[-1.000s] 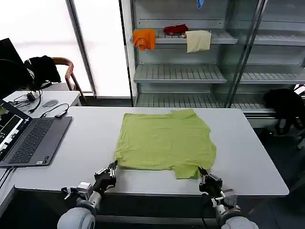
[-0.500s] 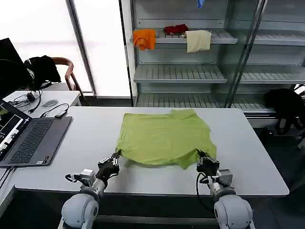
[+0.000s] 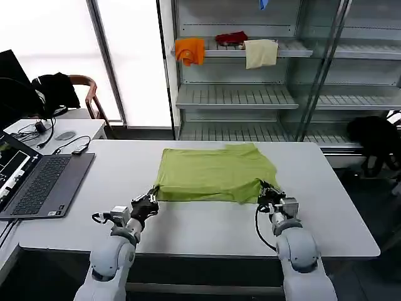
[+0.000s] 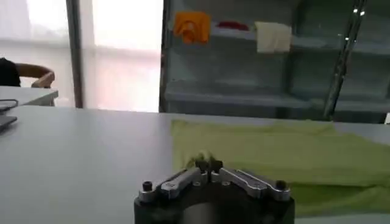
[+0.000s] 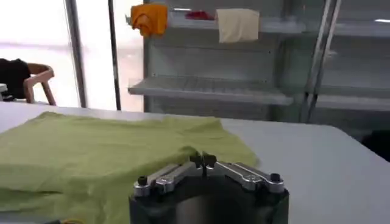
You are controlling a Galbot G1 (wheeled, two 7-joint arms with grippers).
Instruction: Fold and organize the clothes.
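The white table (image 3: 207, 219) is the biggest thing before me, and I place everything against it. On its middle lies the lime T-shirt (image 3: 216, 172), its far part flat on the table and its near part lifted at the hem, not yet laid over on top. On the table's left side, well apart from the shirt, a laptop (image 3: 37, 182) stands open.

My left gripper (image 3: 150, 199) is at the near left corner of the shirt, low over the table, and my right gripper (image 3: 266, 190) is at the near right corner, the two about level. In the left wrist view the fingers (image 4: 183, 179) are pressed together with a small tuft of green cloth between the tips, so I judge that this pincer is pinching the hem. In the right wrist view the fingers (image 5: 173, 173) are also pressed together, on the shirt's edge.

I think the step in hand is the first fold, carrying the near hem toward the far edge. To do it well, I should move both grippers at the same pace and the same height, so the fold line stays straight and parallel to the table's edge. I should keep the cloth lightly stretched between them, without dragging the under layer. The hem is still short of the far edge as I release.
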